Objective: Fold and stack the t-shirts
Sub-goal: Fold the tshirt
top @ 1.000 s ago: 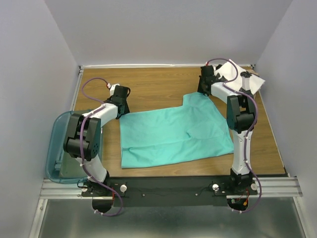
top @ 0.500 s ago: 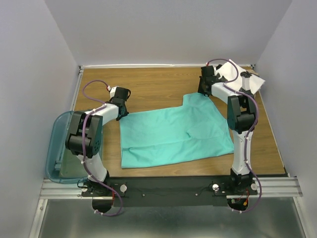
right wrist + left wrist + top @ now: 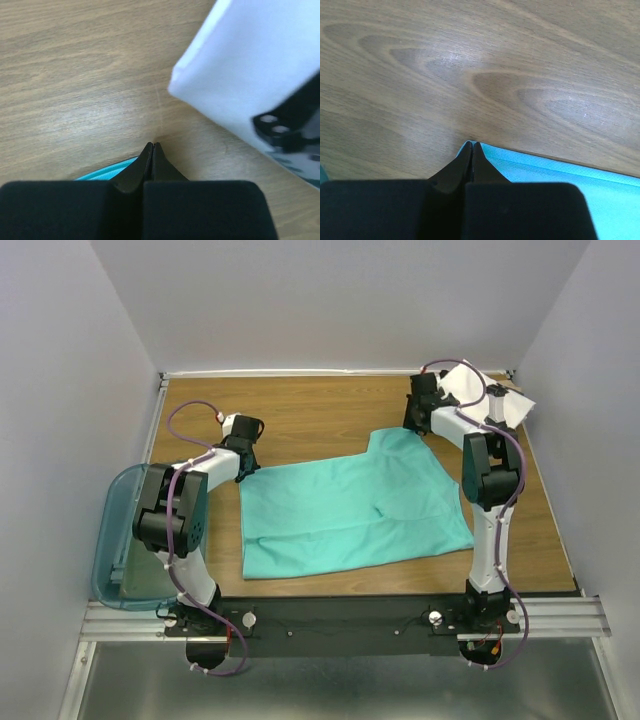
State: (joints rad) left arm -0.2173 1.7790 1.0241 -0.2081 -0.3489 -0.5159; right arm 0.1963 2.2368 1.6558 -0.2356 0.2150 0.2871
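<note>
The teal t-shirt (image 3: 350, 505) lies spread flat across the middle of the wooden table. My left gripper (image 3: 243, 472) sits at its far left corner; in the left wrist view the gripper (image 3: 471, 145) is shut, with the teal corner (image 3: 530, 165) pinched at its tips. At the shirt's far right corner is my right gripper (image 3: 412, 426), also shut (image 3: 151, 145), with teal cloth (image 3: 107, 172) running under its left finger. The folded white t-shirt with black print (image 3: 492, 400) rests in the back right corner, close beside the right gripper (image 3: 260, 65).
A translucent teal plastic bin (image 3: 108, 540) stands on the table at its left edge beside the left arm's base. Grey walls close in the table at the back and on both sides. Bare wood (image 3: 310, 410) shows behind the teal shirt.
My left gripper has closed onto the teal shirt's far left corner. The right gripper stayed shut and shifted slightly to the right, with the shirt's far right corner following it.
</note>
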